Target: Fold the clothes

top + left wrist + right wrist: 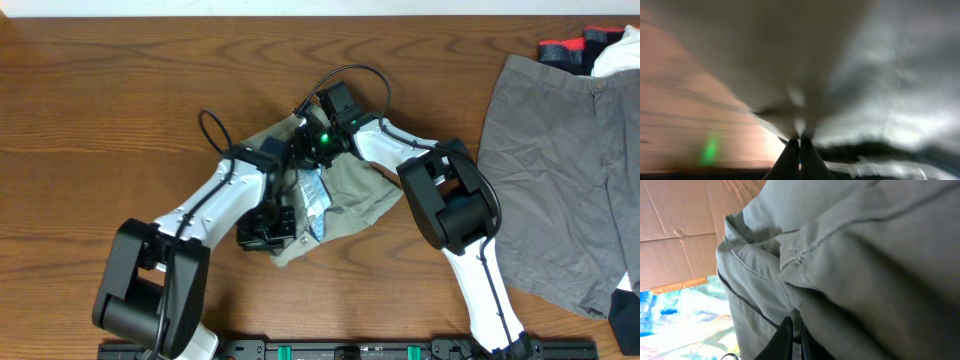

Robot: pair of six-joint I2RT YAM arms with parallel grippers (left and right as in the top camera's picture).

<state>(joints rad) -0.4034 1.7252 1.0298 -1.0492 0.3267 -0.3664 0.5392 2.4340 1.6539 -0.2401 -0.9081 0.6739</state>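
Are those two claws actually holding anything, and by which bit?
Both hold the khaki shorts. The left gripper pinches a bunched fold; the right gripper is shut on cloth beside a stitched seam. Exact part unclear.

A brown wooden table [120, 90] is shown. 1 grey pair of shorts [560, 180] is spread flat at 3 o'clock. The khaki pair [360, 195] is bunched at the centre. Red, black and white cloth [600, 45] is piled at 2 o'clock.
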